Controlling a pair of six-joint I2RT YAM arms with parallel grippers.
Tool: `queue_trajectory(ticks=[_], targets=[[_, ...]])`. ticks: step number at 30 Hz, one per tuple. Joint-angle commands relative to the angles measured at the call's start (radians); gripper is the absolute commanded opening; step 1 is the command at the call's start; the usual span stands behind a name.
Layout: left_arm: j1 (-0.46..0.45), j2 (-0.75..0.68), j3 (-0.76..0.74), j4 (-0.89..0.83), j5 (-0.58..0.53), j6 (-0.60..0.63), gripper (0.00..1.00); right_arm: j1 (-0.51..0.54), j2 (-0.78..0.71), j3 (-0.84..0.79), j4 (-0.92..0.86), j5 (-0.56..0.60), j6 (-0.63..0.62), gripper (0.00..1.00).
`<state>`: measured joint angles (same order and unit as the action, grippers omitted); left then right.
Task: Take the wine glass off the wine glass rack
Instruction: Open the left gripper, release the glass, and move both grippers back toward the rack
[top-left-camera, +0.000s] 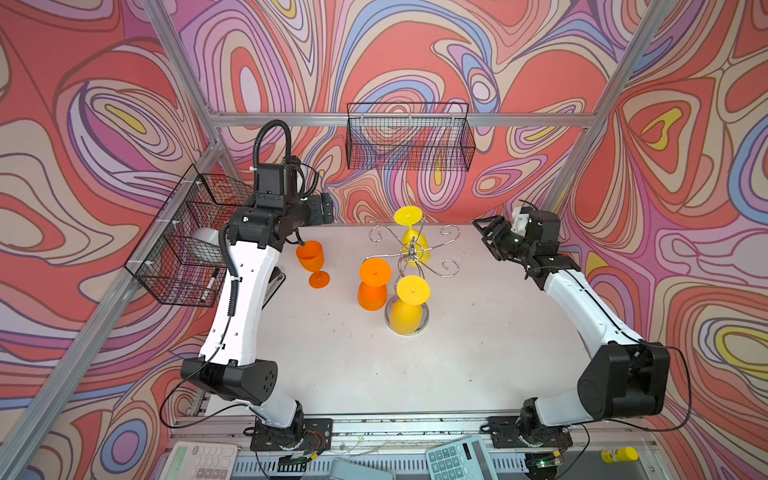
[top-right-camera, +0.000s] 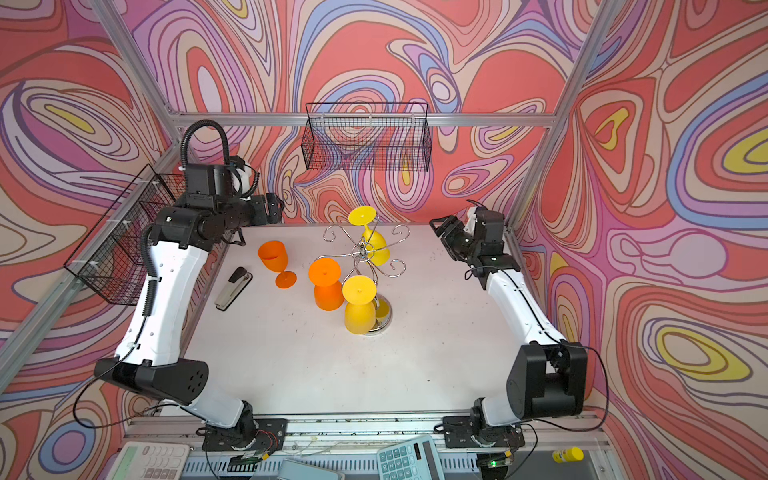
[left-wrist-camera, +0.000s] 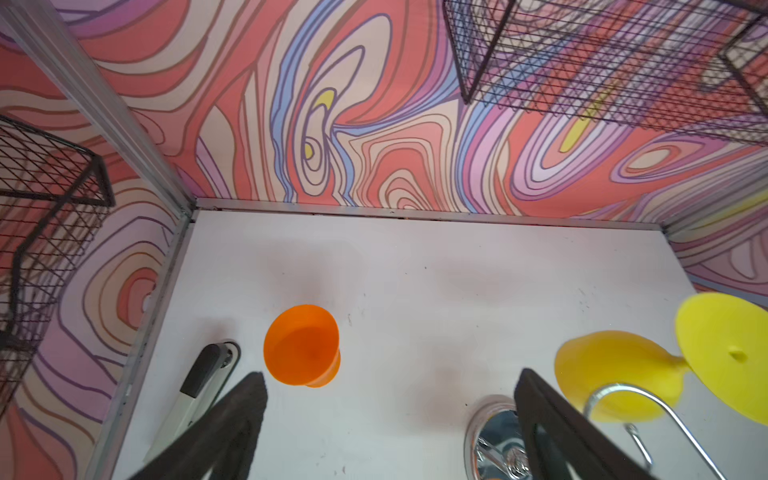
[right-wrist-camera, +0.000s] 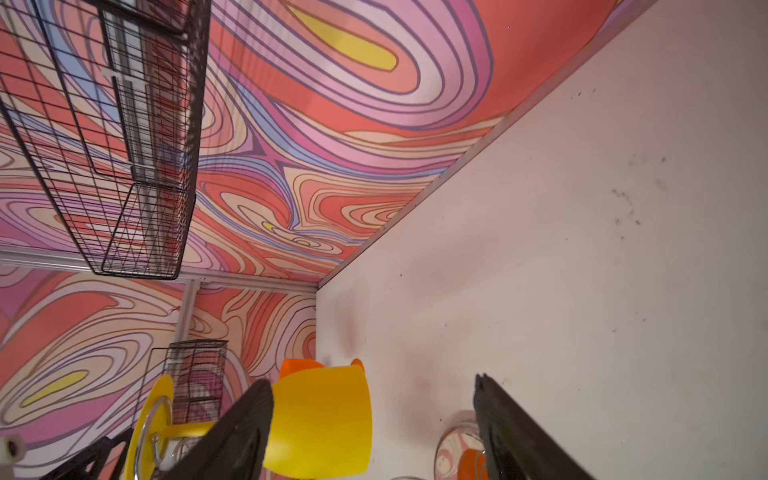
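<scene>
Left wrist view: my left gripper is spread wide, with white tabletop and part of the rack's round mirror base between its dark fingers, whose bases run out of frame. Just past one finger, the orange plastic wine glass stands upright on the table, off the rack and touching nothing. I look down into its bowl, which hides the foot. A grey-and-black stapler lies beside it, partly covered by that finger.

My right gripper is also wide and empty, at the table's far right, well apart from the rack.

The shiny chrome wire wine glass rack, with a twisted stem and curled hook arms, stands mid-table. Three plastic glasses hang from it upside down: a rear yellow glass, a hanging orange glass and a front yellow glass. The front one covers most of the rack's round mirror base. I cannot make out the hook contacts.
</scene>
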<state>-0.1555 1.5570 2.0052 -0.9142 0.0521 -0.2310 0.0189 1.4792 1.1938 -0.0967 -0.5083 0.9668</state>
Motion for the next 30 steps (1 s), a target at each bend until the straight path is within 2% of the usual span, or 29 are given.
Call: queue_trajectory(ticks=[1, 6, 9, 17, 22, 27, 30], targets=[[0.007, -0.074, -0.105, 0.08, 0.192, -0.069, 0.92, -0.01, 0.03, -0.094, 0.218, -0.143, 0.16, 0.79], [0.008, -0.179, -0.212, 0.157, 0.439, -0.113, 0.91, -0.01, 0.082, -0.261, 0.605, -0.239, 0.409, 0.77], [0.008, -0.219, -0.255, 0.167, 0.516, -0.109, 0.91, -0.01, 0.112, -0.327, 0.76, -0.261, 0.495, 0.76], [0.008, -0.289, -0.376, 0.21, 0.57, -0.108, 0.91, 0.003, 0.148, -0.411, 0.91, -0.277, 0.528, 0.75], [0.008, -0.317, -0.433, 0.284, 0.599, -0.124, 0.9, 0.044, 0.239, -0.476, 1.177, -0.254, 0.651, 0.73], [0.009, -0.305, -0.407, 0.301, 0.617, -0.128, 0.9, 0.115, 0.45, -0.485, 1.581, -0.187, 0.869, 0.67], [0.008, -0.297, -0.384, 0.292, 0.62, -0.128, 0.89, 0.163, 0.498, -0.46, 1.589, -0.169, 0.857, 0.65]])
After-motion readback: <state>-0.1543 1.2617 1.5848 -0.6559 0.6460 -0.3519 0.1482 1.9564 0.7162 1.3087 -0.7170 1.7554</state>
